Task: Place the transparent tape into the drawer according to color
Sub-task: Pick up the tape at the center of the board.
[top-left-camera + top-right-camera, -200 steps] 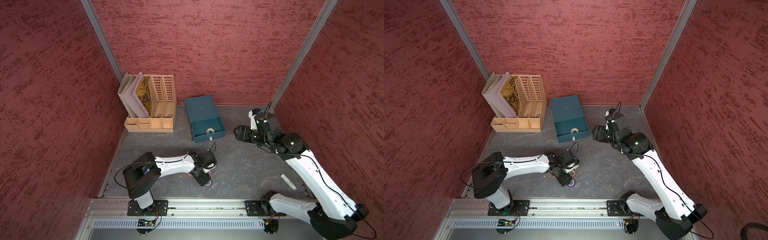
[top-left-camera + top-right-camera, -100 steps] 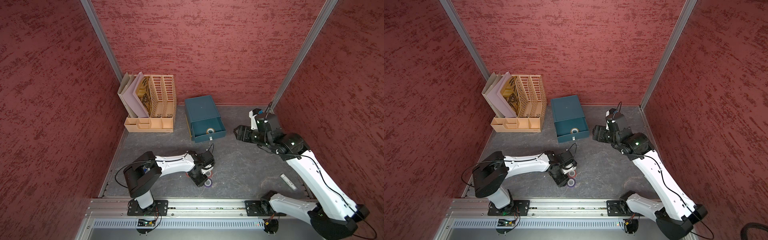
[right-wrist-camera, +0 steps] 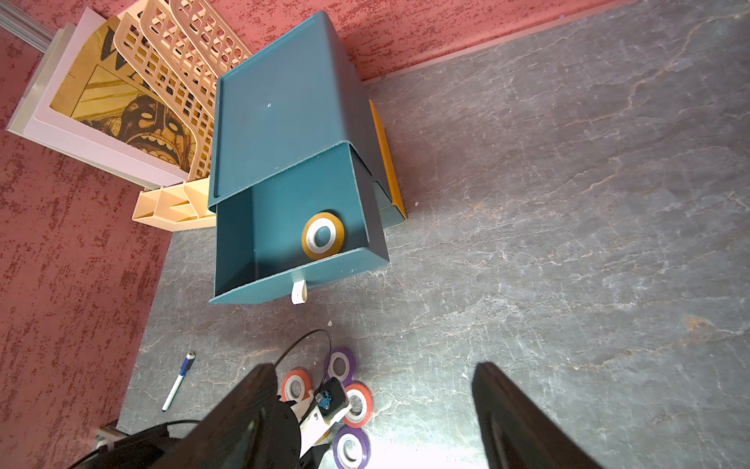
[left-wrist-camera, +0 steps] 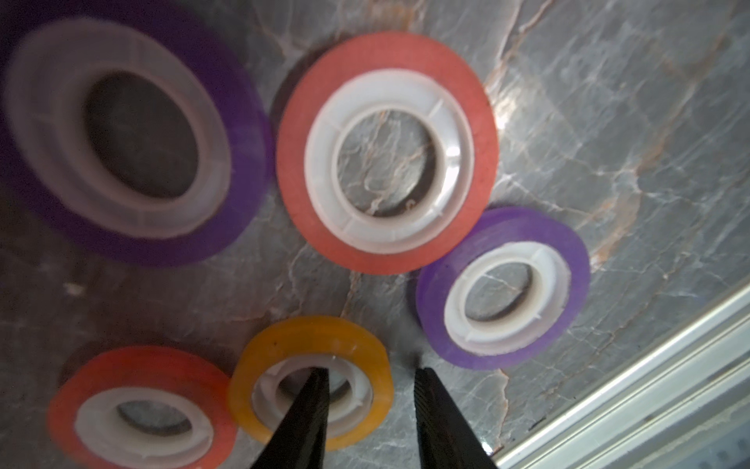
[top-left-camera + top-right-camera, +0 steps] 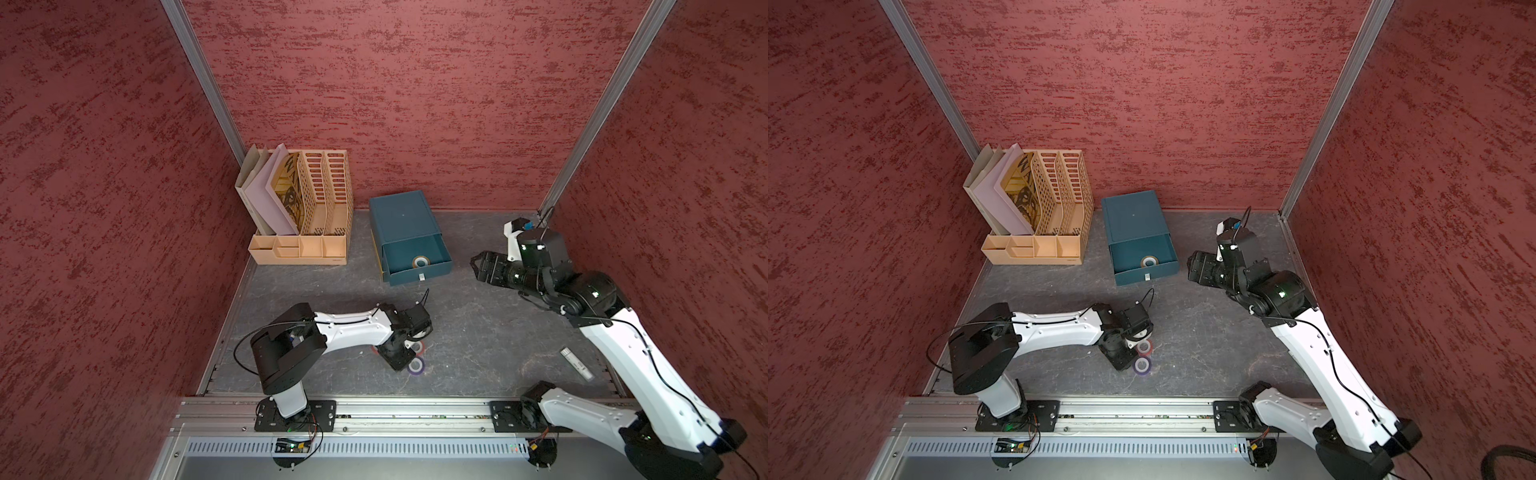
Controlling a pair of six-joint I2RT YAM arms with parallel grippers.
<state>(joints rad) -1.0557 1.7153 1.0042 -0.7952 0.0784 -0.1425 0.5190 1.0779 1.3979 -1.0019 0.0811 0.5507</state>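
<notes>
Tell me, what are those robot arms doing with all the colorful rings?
They sort tape rolls into the blue drawer. The left gripper has one finger inside an orange-yellow roll on the table, the other just outside, not yet pinching. A second orange-yellow roll already lies in the open drawer. Two red rolls and two purple rolls wait nearby. The right gripper hangs open beside the drawer, empty.

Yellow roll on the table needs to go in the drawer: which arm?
Left. The left gripper straddles the yellow roll, with one finger inside its core and one outside. The right gripper hangs open beside the drawer, away from that roll.
</notes>
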